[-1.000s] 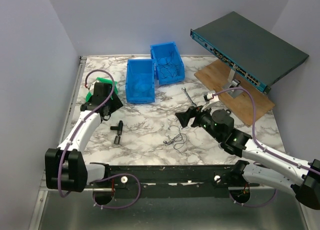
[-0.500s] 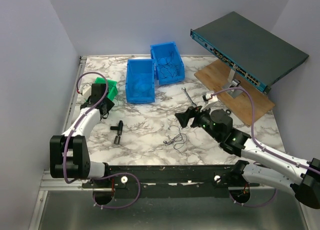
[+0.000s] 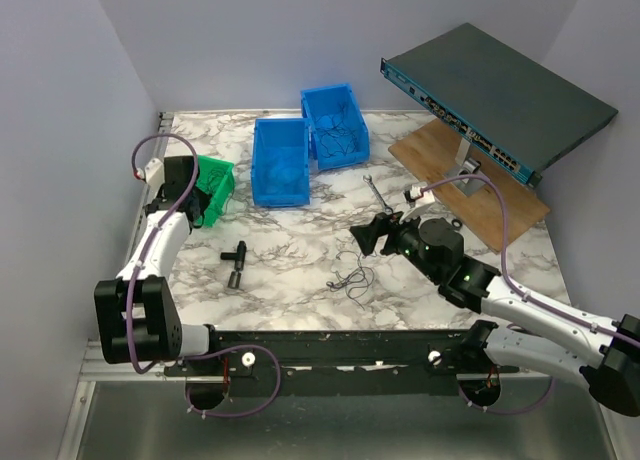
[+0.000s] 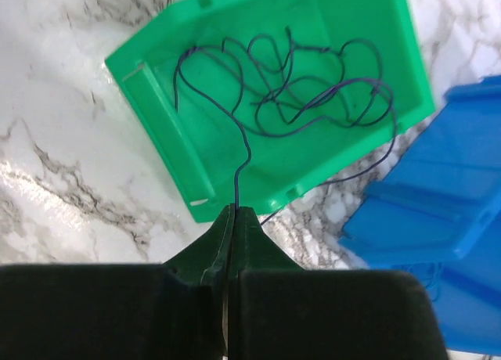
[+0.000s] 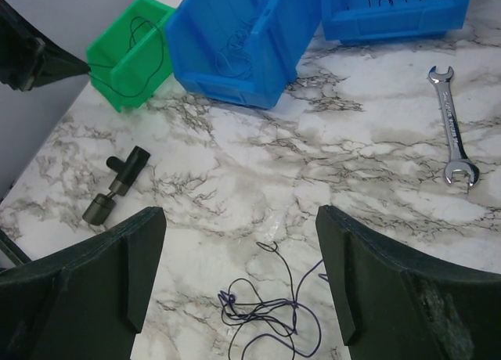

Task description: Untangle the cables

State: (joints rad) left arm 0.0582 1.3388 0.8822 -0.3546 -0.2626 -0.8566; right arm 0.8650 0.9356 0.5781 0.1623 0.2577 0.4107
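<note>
cables (image 5: 270, 317) look partly sorted. one dark blue strand (image 4: 286, 102) lies coiled inside the green bin (image 4: 156, 117) at the left rear of the tabletop (image 3: 300, 250), with a loop of it trailing over the bin's lip on the side of the near blue bin (image 3: 280, 198). the left fingers (image 4: 205, 250) are pressed together and pinch one end of that strand just outside the bin's front edge, so it is laid in but not yet let go. the near blue bin shows a thin wire inside in the right wrist view, and the far blue bin (image 3: 340, 152) holds a few dark wires too, so those look dealt with.

what is left is the small tangle on the open tabletop, well apart from all three bins. it is a handful of thin loops crossing each other; how many strands are in it is too fine to tell. the right fingers (image 5: 117, 274) are spread wide and hover over the marble just behind that tangle, touching nothing.

my guess is the job is past halfway: the left side has to release its strand and get the trailing loop inside, then the last knot has to be pulled apart and binned, likely with both arms. the wrench (image 5: 452, 125) and the black fitting (image 5: 113, 184) lie off to the sides, clear of the wires.
</note>
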